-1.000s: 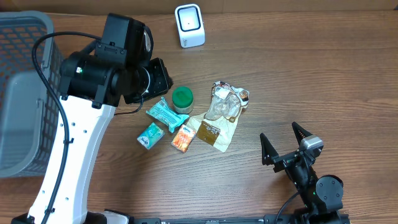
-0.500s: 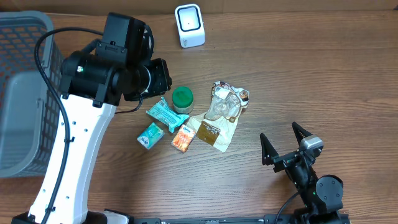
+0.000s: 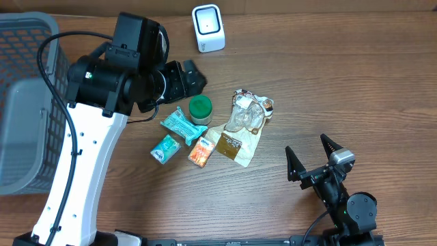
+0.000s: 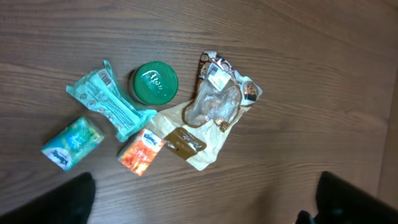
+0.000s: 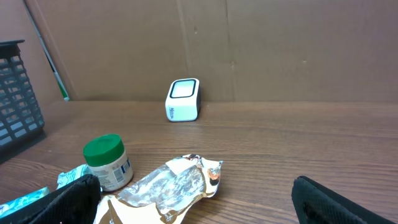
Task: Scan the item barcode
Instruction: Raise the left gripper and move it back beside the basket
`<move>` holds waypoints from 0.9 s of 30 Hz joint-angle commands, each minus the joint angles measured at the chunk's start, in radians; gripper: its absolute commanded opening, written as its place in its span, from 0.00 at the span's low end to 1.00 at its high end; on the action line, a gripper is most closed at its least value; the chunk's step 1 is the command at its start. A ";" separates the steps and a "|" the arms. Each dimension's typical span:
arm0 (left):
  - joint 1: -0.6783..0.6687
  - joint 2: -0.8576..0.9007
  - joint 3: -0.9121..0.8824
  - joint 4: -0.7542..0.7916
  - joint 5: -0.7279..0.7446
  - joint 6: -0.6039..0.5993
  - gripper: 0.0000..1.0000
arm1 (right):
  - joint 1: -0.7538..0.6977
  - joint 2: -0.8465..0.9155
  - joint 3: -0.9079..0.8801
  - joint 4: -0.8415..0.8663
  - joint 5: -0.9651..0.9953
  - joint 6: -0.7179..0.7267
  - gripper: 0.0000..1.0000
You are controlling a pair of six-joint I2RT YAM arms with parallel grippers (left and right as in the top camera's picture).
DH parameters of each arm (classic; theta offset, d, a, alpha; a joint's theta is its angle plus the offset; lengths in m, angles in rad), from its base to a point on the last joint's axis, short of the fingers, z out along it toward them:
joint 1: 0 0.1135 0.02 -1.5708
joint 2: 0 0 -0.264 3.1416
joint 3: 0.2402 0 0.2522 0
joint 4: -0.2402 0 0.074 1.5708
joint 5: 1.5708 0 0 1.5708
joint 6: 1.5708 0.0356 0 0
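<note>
The white barcode scanner (image 3: 208,27) stands at the table's far edge, also seen in the right wrist view (image 5: 183,99). Mid-table lies a cluster of items: a green-lidded jar (image 3: 200,107), a long teal packet (image 3: 181,124), a small teal tissue pack (image 3: 164,148), an orange pack (image 3: 200,152) and a crumpled foil-and-clear bag (image 3: 242,126). My left gripper (image 3: 186,77) hovers above the cluster's left side, open and empty; its wrist view looks down on the jar (image 4: 154,83) and the bag (image 4: 211,112). My right gripper (image 3: 313,156) rests open near the front right, holding nothing.
A grey mesh basket (image 3: 27,102) fills the left edge of the table. Bare wooden tabletop lies between the item cluster and the right gripper. A cardboard wall (image 5: 249,43) backs the table behind the scanner.
The left gripper's jaws have spread from shut to wide open. The arm itself has barely shifted. The items and the right arm have not moved.
</note>
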State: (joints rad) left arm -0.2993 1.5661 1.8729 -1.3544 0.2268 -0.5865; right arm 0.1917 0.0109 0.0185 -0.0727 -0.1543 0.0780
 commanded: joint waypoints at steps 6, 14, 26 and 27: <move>0.003 0.010 0.008 -0.024 -0.053 0.003 0.04 | 0.005 -0.008 -0.010 0.003 -0.005 0.003 1.00; 0.003 0.010 0.008 -0.003 -0.059 -0.008 0.04 | 0.005 -0.008 -0.010 0.003 -0.005 0.003 1.00; 0.034 0.010 0.008 0.005 -0.058 0.114 0.04 | 0.005 -0.008 -0.010 0.003 -0.005 0.003 1.00; 0.052 0.009 0.008 0.005 -0.055 0.151 0.04 | 0.005 -0.008 -0.010 0.003 -0.005 0.003 1.00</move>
State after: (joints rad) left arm -0.2878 1.5692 1.8729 -1.3537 0.1825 -0.5529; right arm 0.1913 0.0109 0.0185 -0.0734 -0.1543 0.0780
